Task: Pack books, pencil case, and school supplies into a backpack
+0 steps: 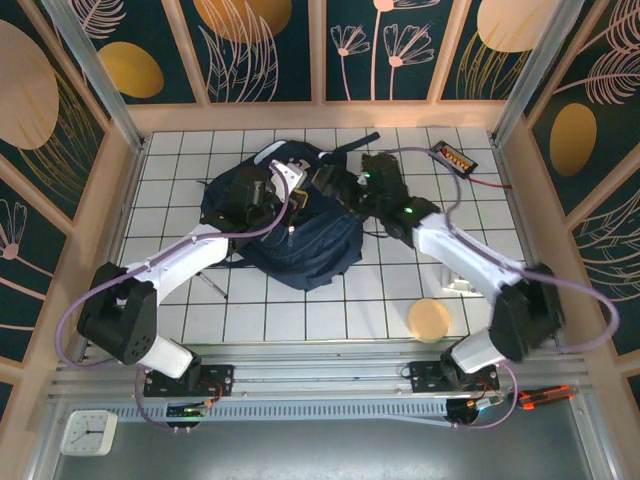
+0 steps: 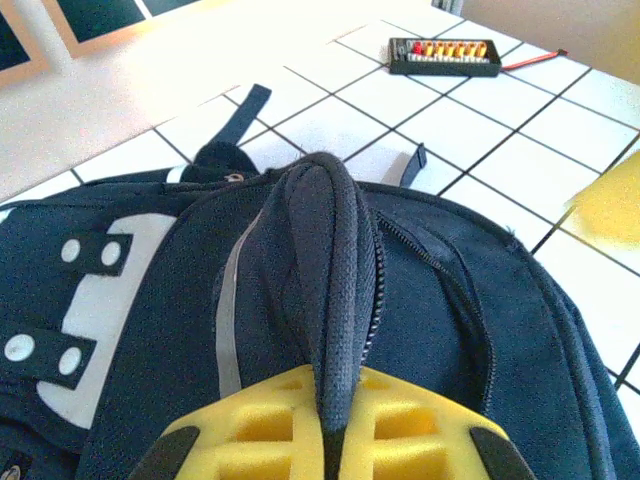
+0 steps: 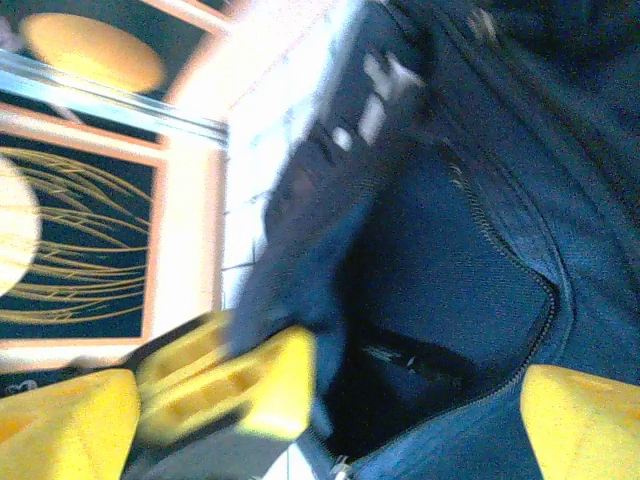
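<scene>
The left gripper [image 2: 330, 440] is pinched tight on the fabric edge [image 2: 325, 260] of the backpack's opening and holds it up. The backpack sits in the middle of the table [image 1: 250, 310], between the two arms. The right gripper [image 3: 320, 420] is spread wide at the bag's open mouth, with nothing between its fingers. If the edge slips out of the pinch, the mouth could flop shut. The wide fingers could also catch on the zip [image 3: 500, 240] and drag the bag. It is too dark inside to tell what is packed.

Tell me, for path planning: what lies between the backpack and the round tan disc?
Bare tiled table from backpack to tan disc, in the top view.
</scene>
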Robot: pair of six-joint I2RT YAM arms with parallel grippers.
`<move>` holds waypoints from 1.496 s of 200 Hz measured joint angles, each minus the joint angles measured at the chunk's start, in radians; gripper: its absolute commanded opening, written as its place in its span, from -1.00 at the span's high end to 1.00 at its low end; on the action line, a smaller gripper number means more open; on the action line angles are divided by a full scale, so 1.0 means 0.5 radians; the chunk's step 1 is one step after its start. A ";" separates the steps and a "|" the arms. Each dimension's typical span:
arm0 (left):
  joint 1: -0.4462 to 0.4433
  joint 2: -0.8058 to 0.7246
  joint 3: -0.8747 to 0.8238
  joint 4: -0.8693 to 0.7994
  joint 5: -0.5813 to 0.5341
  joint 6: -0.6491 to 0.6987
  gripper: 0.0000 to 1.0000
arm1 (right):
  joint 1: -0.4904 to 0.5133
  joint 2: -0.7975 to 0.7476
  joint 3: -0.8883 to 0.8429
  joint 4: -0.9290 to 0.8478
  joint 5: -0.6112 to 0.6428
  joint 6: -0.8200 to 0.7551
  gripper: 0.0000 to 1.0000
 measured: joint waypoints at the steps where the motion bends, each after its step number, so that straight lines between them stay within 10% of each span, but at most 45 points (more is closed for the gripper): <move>1: 0.001 0.002 0.002 0.000 0.001 0.001 1.00 | 0.002 -0.016 -0.005 -0.002 0.008 -0.016 -0.99; 47: 0.026 0.105 0.135 -0.043 0.061 0.056 1.00 | 0.622 -0.475 -0.203 -0.040 0.083 -0.858 -0.84; 110: 0.047 0.275 0.328 -0.140 0.086 0.323 1.00 | 1.096 0.790 0.014 0.068 0.188 -1.361 -0.81; 249: 0.160 0.244 0.262 -0.172 0.114 0.561 1.00 | 1.238 1.844 0.956 0.304 0.363 -1.692 -0.67; 299: 0.204 0.196 0.191 -0.141 0.114 0.560 1.00 | 1.243 1.955 1.153 0.169 0.414 -1.833 0.27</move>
